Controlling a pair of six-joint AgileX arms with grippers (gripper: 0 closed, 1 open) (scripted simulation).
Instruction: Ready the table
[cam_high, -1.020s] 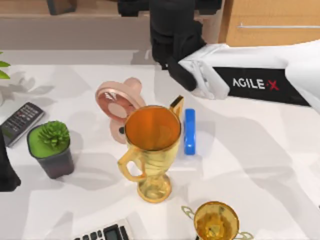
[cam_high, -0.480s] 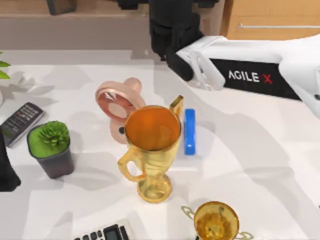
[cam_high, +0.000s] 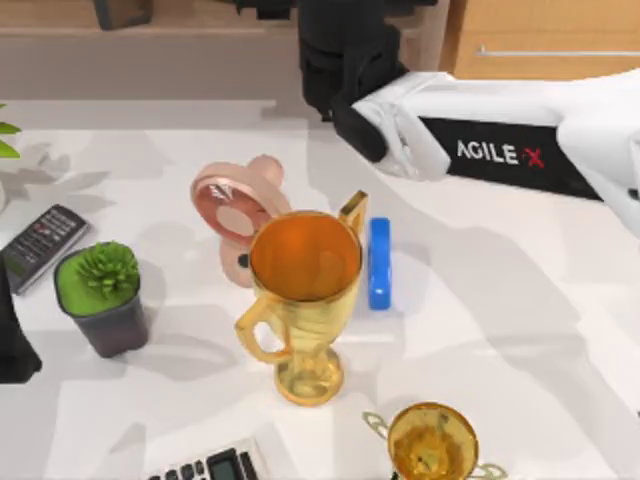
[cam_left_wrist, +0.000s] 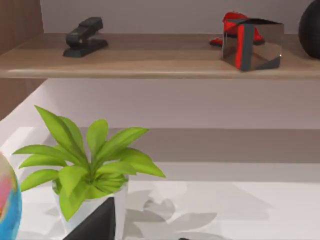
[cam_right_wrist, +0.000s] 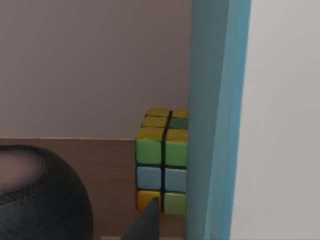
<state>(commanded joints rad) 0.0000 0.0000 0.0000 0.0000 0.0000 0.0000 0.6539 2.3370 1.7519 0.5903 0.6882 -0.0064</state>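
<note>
My right pincer hovers behind the big gold trophy; grip state, I can't tell. Swinging low risks toppling that trophy onto the desk.

The tabletop is plain white, smooth and matt. The large trophy looks like polished gold metal, glossy, as does the small trophy. The blue bar reads as shiny plastic. The pink fan has a dull coppery sheen. The plant pot is dark and matt. The shelf is brown wood with visible grain; on it stands a mirror-bright metal cube. The drawer unit is light wood with a thin metal handle. The right arm's casing is glossy white and black plastic.
</note>
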